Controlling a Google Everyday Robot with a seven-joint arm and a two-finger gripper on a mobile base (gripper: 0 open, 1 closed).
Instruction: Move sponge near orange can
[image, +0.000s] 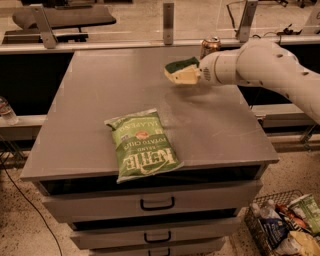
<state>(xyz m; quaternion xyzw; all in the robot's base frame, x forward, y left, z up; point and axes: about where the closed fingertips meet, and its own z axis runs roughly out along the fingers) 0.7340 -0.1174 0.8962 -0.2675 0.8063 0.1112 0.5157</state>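
Observation:
My gripper (192, 74) is at the far right part of the table top, reaching in from the right, shut on the sponge (182, 70). The sponge is pale yellow with a dark green top and hangs a little above the table surface. The orange can (210, 46) stands upright at the table's far edge, just behind and right of the sponge, partly hidden by my arm.
A green chip bag (141, 143) lies near the table's (90, 100) front edge, left of centre. Drawers sit below the table top. A wire basket (282, 225) with packets stands on the floor at the lower right.

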